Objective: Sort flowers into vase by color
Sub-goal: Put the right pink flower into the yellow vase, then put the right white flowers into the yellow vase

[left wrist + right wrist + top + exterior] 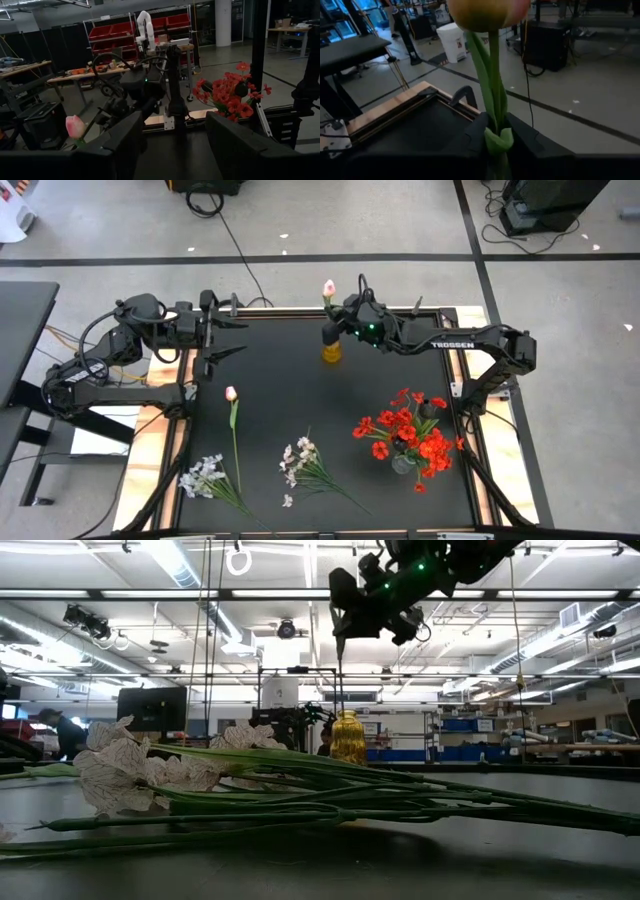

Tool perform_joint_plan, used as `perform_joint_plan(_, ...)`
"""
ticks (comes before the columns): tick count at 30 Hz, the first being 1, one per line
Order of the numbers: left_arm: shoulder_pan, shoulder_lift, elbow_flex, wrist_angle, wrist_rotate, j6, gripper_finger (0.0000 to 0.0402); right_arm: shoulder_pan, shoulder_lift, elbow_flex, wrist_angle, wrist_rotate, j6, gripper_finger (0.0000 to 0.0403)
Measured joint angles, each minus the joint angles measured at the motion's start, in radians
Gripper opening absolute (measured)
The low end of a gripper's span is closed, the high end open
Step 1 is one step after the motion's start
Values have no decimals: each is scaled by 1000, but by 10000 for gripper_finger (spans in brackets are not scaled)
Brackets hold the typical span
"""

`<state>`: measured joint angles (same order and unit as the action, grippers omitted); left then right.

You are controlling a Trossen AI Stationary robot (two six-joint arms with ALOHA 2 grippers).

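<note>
My right gripper (328,330) is at the table's far middle, above a yellow vase (331,352), and is shut on a pink tulip (328,287). The tulip's bud stands above the fingers. Its thin stem (338,670) drops toward the vase's mouth (347,716). At the far left my left gripper (238,338) waits open, touching nothing. A second pink tulip (232,418) lies flat at the left. Two sprays of white blossoms (204,476) (303,463) lie near the front edge. Red flowers (405,435) stand bunched in a small vase at the right. My right gripper pinches the tulip's green stem (496,131) between its two fingers, a little below the bud, where a leaf wraps the stem. The fingers reach in from the table's right, nearly level, and lie across the stem. The tulip is upright, bud up, and its lower stem hangs toward the yellow vase.
The black mat has wooden rails along its left and right sides (165,440). The middle of the mat between the lying flowers and the yellow vase is bare. A grey desk (20,330) stands off to the left of the table.
</note>
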<state>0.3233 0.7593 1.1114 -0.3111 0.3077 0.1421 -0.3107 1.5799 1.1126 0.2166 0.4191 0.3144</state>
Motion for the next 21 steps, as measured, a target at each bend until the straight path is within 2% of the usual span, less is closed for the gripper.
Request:
perform_joint_plan(5,0,0,0,0,0,0,224,-3,0,0,-32,-31,85,91)
perform_joint_plan(15,0,0,0,0,0,0,224,-7,-2,1,-217,-236,322,195)
perform_joint_plan(21,0,0,0,0,0,0,224,-7,-3,2,-268,-366,387,219)
